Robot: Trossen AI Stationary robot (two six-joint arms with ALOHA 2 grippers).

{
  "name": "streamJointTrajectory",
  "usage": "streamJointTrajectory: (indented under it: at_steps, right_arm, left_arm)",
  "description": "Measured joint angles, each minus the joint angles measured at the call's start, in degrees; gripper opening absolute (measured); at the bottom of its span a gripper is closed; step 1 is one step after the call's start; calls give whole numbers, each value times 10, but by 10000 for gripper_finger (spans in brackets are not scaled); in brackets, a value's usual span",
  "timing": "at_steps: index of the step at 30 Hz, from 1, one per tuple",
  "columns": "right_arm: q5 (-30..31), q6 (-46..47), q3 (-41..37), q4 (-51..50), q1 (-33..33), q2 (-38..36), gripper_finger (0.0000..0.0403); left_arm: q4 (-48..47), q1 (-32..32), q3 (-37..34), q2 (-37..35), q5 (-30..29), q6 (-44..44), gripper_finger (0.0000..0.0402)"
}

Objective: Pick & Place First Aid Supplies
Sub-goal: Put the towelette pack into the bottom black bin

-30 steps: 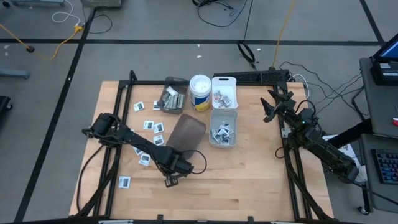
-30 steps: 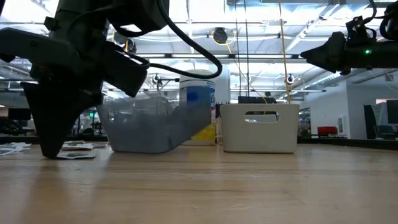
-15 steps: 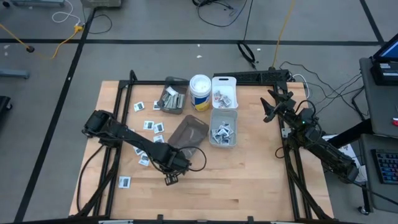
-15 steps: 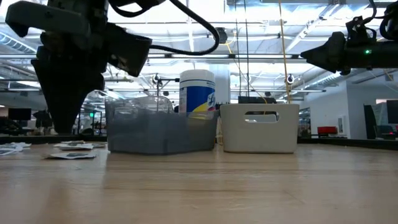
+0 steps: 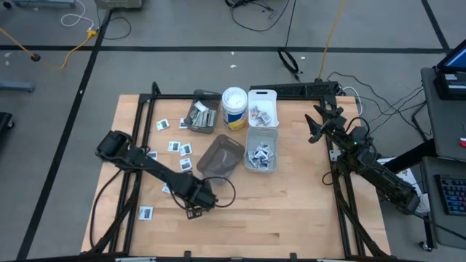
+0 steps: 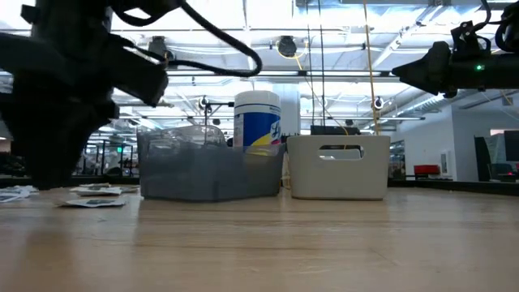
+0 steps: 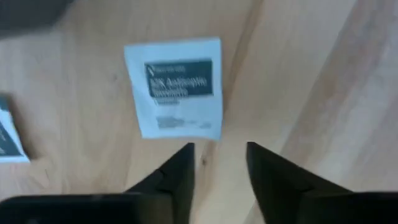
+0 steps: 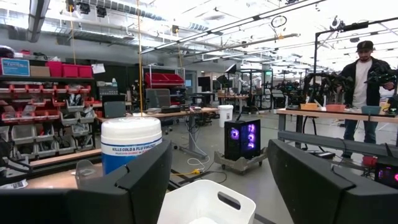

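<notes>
Small white packets with dark print lie scattered on the table's left half (image 5: 173, 145). One of them (image 7: 177, 87) lies flat on the wood just ahead of my left gripper (image 7: 221, 158), and another shows at the picture's edge (image 7: 7, 137). My left gripper (image 5: 194, 211) is open, pointing down near the table's near-middle, touching nothing. My right gripper (image 5: 314, 124) is open and raised over the far right of the table (image 8: 217, 155). More packets fill the bins.
An empty smoky bin (image 5: 220, 156) stands flat right of the loose packets. Behind it are a smoky bin of strips (image 5: 200, 116), a white canister (image 5: 234, 108), a white bin (image 5: 271, 94) and a clear bin (image 5: 251, 164). Bare wood lies near and right.
The smoky bin, tilted a second ago with one side raised, has dropped flat onto the table. My left gripper has risen from the tabletop and moved toward the table's left edge, away from the bin.
</notes>
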Motion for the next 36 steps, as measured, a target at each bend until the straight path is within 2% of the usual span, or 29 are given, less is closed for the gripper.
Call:
streamJointTrajectory:
  at_steps: [6, 10, 15, 23, 28, 36]
  right_arm:
    - [0, 0, 0, 0, 0, 0, 263]
    - [0, 0, 0, 0, 0, 0, 263]
    - [0, 0, 0, 0, 0, 0, 263]
    - [0, 0, 0, 0, 0, 0, 263]
    - [0, 0, 0, 0, 0, 0, 263]
    - [0, 0, 0, 0, 0, 0, 263]
  left_arm:
    - [22, 6, -26, 0, 25, 9, 236]
    - [39, 4, -32, 0, 17, 20, 271]
    - [39, 5, -32, 0, -22, 37, 282]
    - [66, 6, -40, 0, -30, 109, 282]
    - [109, 7, -56, -2, -9, 150, 244]
    - [102, 7, -56, -2, -6, 115, 91]
